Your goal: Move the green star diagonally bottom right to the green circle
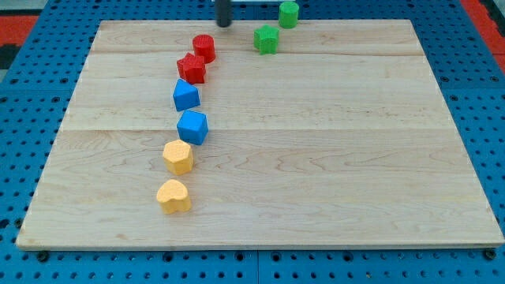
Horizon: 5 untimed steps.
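Nearest us, toward the view's bottom, sit the two yellow blocks: the yellow heart and just above it the yellow hexagon. Going up the same crooked column we pass the blue hexagon-like block, the blue block of unclear shape, then the red star and the red cylinder, these two touching or nearly so. None of them lies on our path, which helps.

Farther up, near the top edge of the wooden board, is the green star, and beyond it, up and to the view's right, the green circle. So the star lies to the circle's lower left, close but apart.

My tip stands at the top edge, left of the star and a little above it. We carry no gripper, so there is nothing spread or closed to report, only the rod.

To do this well, we judge we should first come squarely behind the star's left side, then push rightward until it passes under the circle, keeping contact centred so it does not spin off or nudge the circle.
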### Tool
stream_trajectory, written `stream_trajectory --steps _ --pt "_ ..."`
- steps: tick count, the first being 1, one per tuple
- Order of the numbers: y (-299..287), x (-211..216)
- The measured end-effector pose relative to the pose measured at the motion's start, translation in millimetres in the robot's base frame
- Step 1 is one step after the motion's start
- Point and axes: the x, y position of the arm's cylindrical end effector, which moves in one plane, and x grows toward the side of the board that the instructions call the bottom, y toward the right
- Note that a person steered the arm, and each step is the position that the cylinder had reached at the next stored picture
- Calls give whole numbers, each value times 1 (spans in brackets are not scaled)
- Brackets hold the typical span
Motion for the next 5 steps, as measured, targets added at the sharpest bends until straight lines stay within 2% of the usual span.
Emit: stream_trajectory --steps 1,2,4,5 --pt "10 1" --pt "61 17" --pt "37 3" --pt "42 20"
